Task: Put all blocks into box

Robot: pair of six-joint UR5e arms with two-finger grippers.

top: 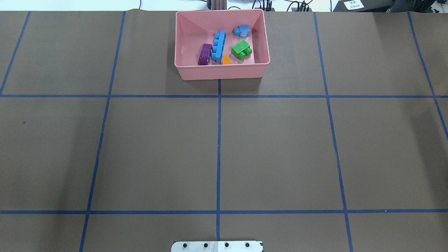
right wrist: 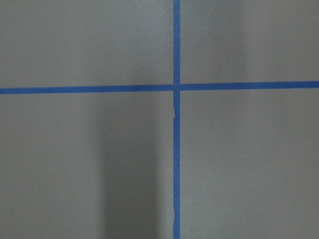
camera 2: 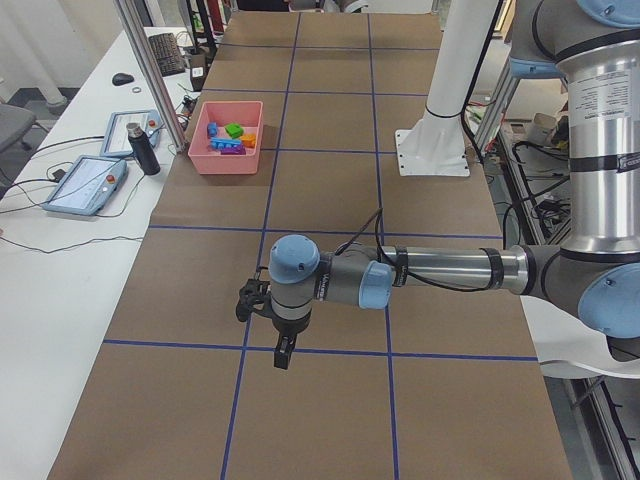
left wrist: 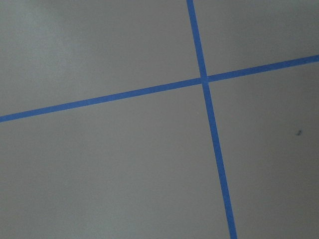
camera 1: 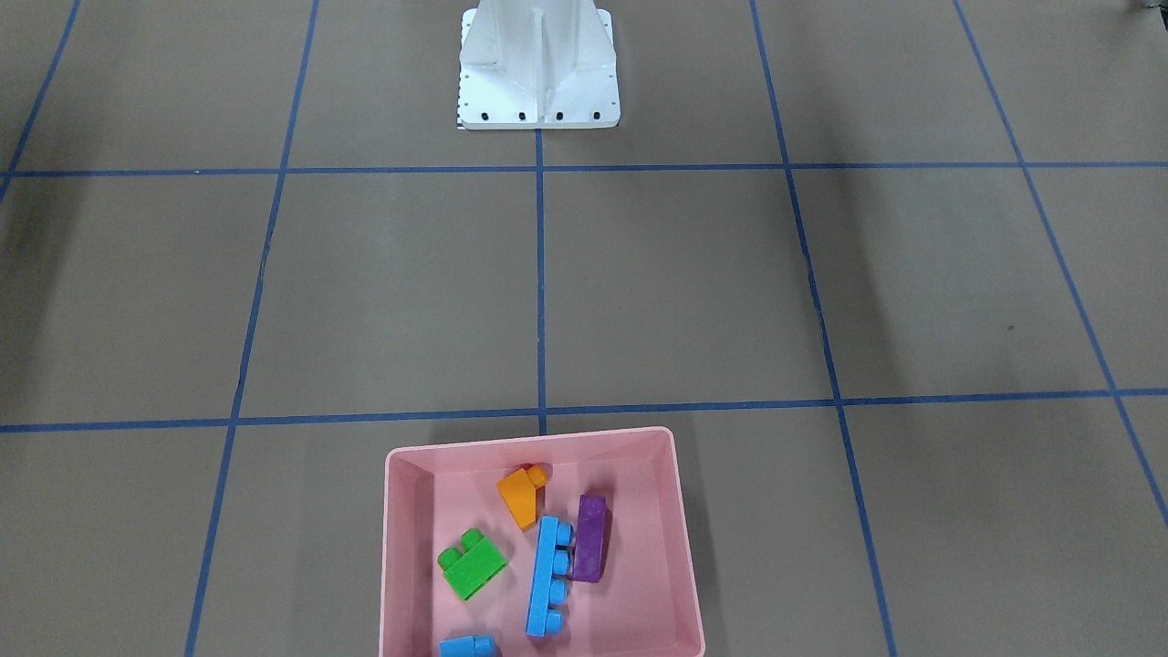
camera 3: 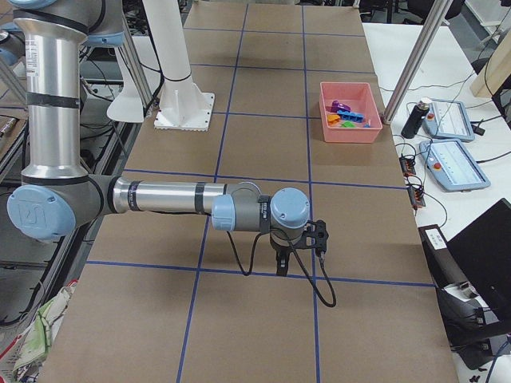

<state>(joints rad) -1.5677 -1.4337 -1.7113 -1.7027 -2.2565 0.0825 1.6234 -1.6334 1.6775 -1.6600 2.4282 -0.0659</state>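
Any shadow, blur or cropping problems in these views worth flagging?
Right wrist view: soft, with a broad dark shadow band left of the vertical tape line. Front-facing view: sharp, but the bottom edge crops the box and small blue brick. Overhead view: sharp, no obvious glare.

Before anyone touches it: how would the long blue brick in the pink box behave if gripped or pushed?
The long blue brick looks like glossy plastic: probably stiff, light, slightly slippery. Long and low beside the purple brick, it would likely slide, not roll, perhaps nudging that brick.
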